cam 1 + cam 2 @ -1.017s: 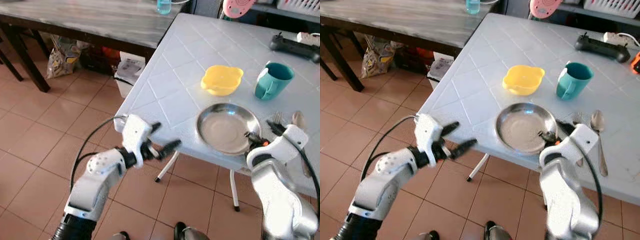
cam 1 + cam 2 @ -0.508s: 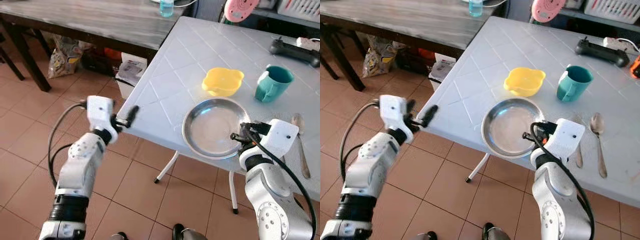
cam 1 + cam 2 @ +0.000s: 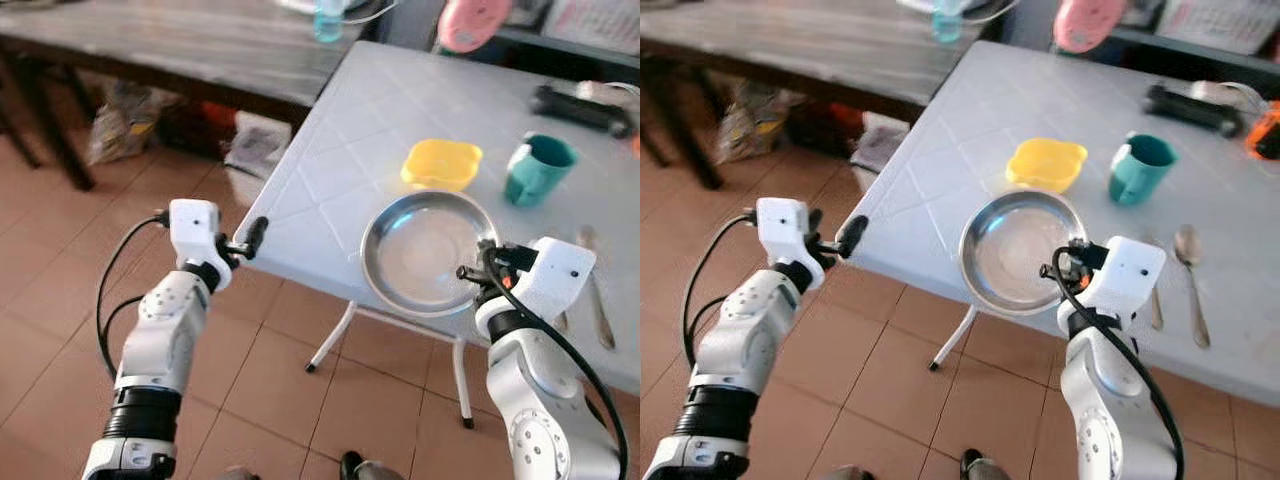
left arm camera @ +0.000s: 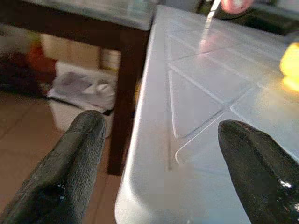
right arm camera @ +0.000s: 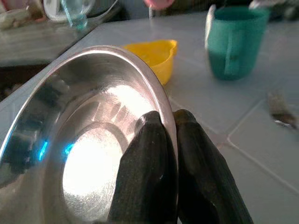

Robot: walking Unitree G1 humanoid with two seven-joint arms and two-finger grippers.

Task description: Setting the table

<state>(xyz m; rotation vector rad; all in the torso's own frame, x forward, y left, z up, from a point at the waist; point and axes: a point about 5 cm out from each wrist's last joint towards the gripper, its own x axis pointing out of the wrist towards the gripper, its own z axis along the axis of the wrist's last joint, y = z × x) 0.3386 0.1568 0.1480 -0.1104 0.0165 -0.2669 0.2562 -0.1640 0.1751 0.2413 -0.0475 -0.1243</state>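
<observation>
Your left gripper (image 3: pixel 243 243), fingers spread, hangs at the white table's (image 3: pixel 330 190) corner. The steel plate (image 3: pixel 425 250) is held up above the table near the front edge, its rim pinched by your right gripper (image 5: pixel 167 140). Behind: yellow bowl (image 3: pixel 441 164), teal mug (image 3: pixel 537 168).

The round steel plate (image 3: pixel 422 250) is held up over the white table's (image 3: pixel 330 170) front edge, its rim pinched by the right gripper (image 3: pixel 470 272), just before the yellow bowl (image 3: pixel 441 163).
</observation>
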